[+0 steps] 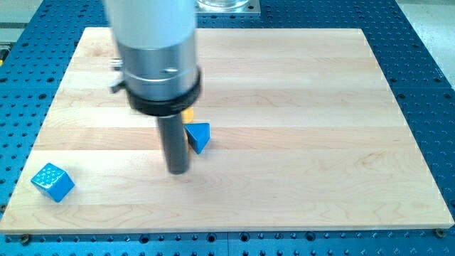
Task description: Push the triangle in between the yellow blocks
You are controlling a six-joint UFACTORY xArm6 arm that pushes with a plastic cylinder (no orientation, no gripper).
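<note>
A blue triangle block (199, 136) lies near the board's middle. Just above it at the view's top side, a small piece of a yellow block (188, 114) shows; the arm's body hides the rest of it. I can see a second yellow piece between my tip and the blue triangle. My tip (178, 171) rests on the board just left of and slightly below the blue triangle, very close to it.
A blue cube (52, 182) sits near the board's bottom left corner. The wooden board (320, 142) lies on a blue perforated table. The arm's large grey and black body (156, 57) covers the upper left middle of the view.
</note>
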